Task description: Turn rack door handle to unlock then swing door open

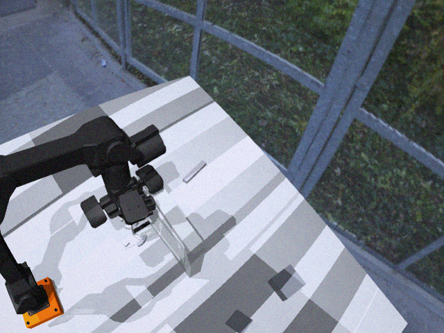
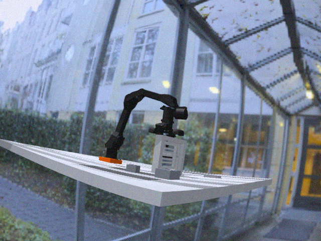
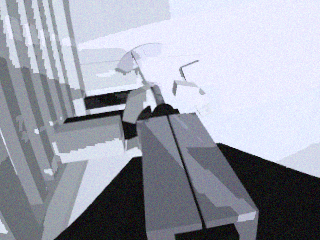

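My gripper (image 1: 138, 227) (image 3: 178, 160) points down in front of the rack and is shut on the door's handle (image 3: 162, 175). In the wrist view the grey handle's two halves stand between the black fingers, with only a thin dark gap between them. The slatted door (image 1: 168, 232) (image 2: 167, 156) (image 3: 32, 95) looks closed in its upright frame (image 1: 195, 264) (image 2: 158, 152). Its slats run along the left of the wrist view. How far the handle is turned is hard to tell. In the exterior view the fingers are hidden behind the frame.
A thin grey bar (image 1: 194, 172) (image 2: 212, 175) lies behind the rack. Two grey blocks, a larger one (image 1: 292, 281) (image 2: 167, 173) and a smaller one (image 1: 238, 320) (image 2: 133, 168), stand on the table. White curved parts (image 1: 139, 239) show low beside the handle.
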Tool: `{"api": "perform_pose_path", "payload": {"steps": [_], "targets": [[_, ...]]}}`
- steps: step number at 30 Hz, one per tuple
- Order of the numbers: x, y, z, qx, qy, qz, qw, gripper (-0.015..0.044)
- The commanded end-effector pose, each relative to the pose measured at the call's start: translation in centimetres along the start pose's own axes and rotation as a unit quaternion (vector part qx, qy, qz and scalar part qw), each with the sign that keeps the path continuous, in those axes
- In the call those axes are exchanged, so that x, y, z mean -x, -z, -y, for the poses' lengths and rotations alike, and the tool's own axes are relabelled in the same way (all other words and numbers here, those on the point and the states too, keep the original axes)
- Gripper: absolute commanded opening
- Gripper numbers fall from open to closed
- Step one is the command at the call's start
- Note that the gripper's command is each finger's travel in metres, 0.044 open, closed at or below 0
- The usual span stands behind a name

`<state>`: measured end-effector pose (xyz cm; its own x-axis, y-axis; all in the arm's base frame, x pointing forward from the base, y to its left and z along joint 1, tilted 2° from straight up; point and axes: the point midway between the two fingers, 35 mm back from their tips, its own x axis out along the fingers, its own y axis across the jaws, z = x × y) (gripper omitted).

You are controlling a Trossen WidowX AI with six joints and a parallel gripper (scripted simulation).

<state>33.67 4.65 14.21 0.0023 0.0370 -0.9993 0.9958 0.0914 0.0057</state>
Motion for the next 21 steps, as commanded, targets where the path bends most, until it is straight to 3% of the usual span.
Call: {"api": "perform_pose_path", "payload": {"steps": [1,21], "targets": [[-0.2,-0.3,0.7,0.055,0.002,0.003,0.998,0.0024],[-0.2,-2.1,4.5,0.233,0.004,0.003,0.972,0.0024]]}}
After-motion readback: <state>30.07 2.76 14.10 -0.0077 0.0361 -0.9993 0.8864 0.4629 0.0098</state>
